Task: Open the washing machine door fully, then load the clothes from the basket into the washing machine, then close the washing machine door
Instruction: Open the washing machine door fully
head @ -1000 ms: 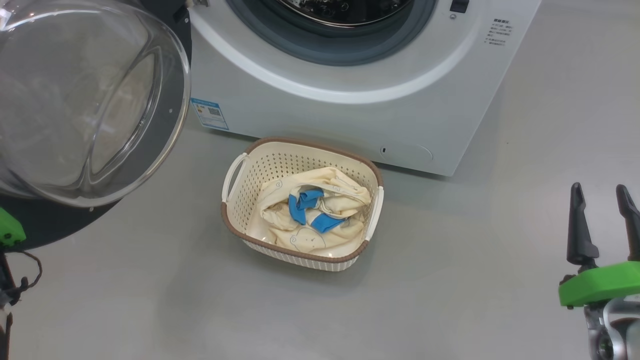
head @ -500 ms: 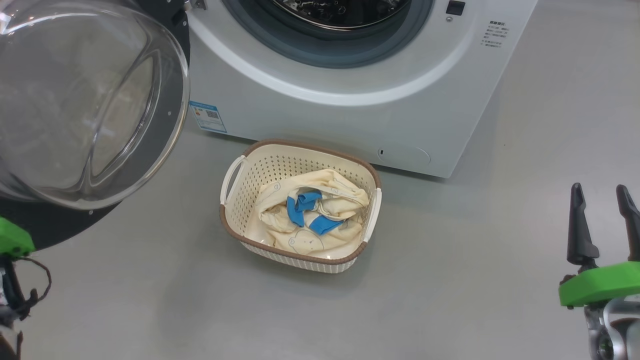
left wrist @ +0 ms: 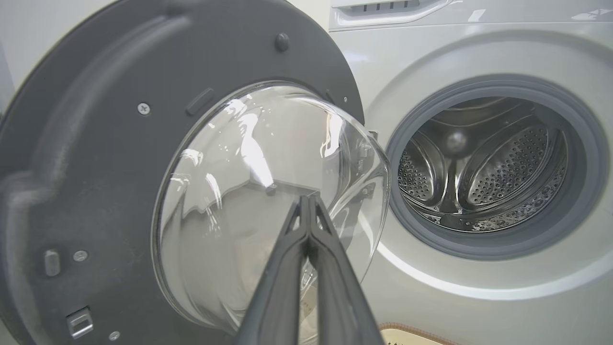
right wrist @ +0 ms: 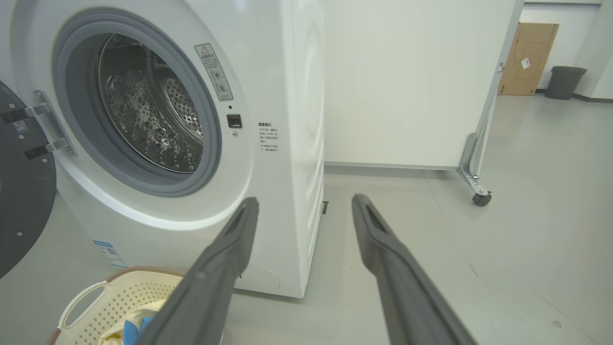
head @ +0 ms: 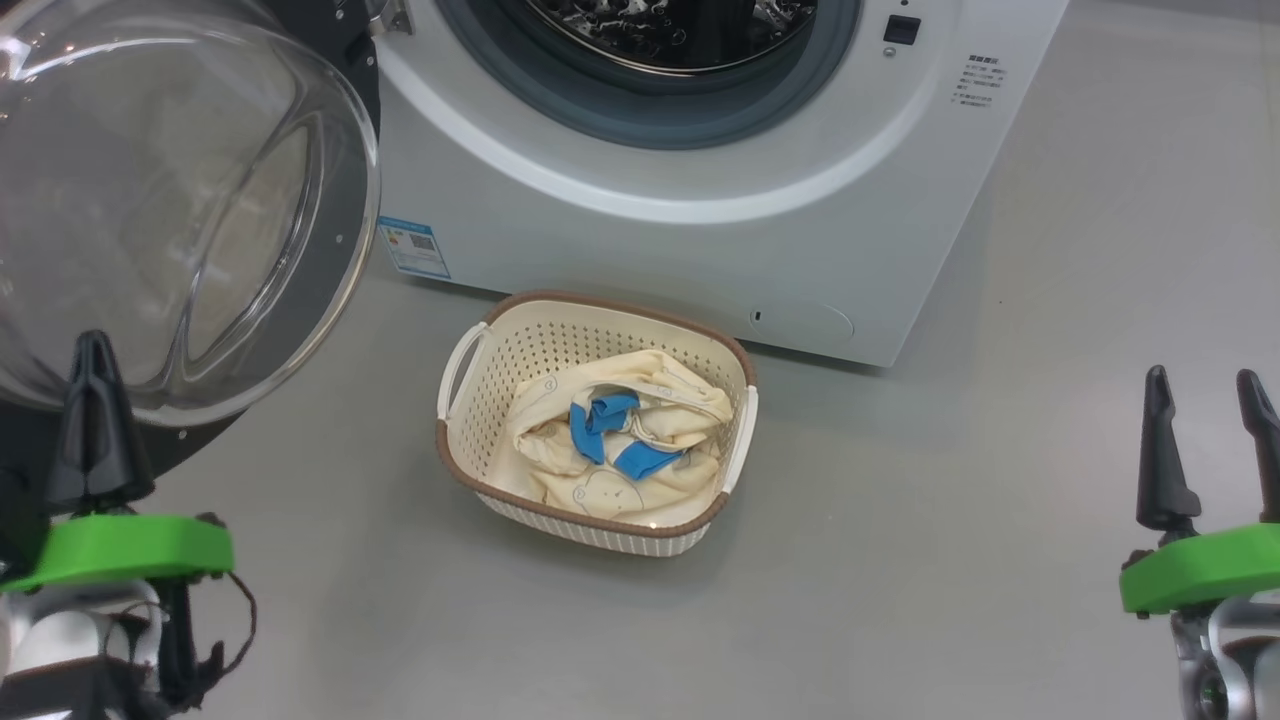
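The washing machine (head: 700, 230) stands at the top of the head view with its steel drum (head: 670, 30) exposed. Its door (head: 170, 210) is swung wide to the left, glass bowl facing me; the left wrist view shows the door (left wrist: 268, 191) close ahead. The cream basket (head: 480, 410) sits on the floor before the machine, holding the pale clothes (head: 620, 445) with blue bands. My left gripper (head: 92, 345) is shut and empty, low at the left just in front of the door glass. My right gripper (head: 1202, 385) is open and empty at the lower right, well clear of the basket.
Grey floor (head: 900, 560) surrounds the basket. In the right wrist view a white partition on castors (right wrist: 474, 191) stands right of the machine, with a cardboard box (right wrist: 527, 57) and a grey bin (right wrist: 567, 81) farther back.
My left gripper has moved right, farther into the head view at the lower left, fingers shut in front of the door glass. The camera has tilted slightly. The right gripper has not moved.
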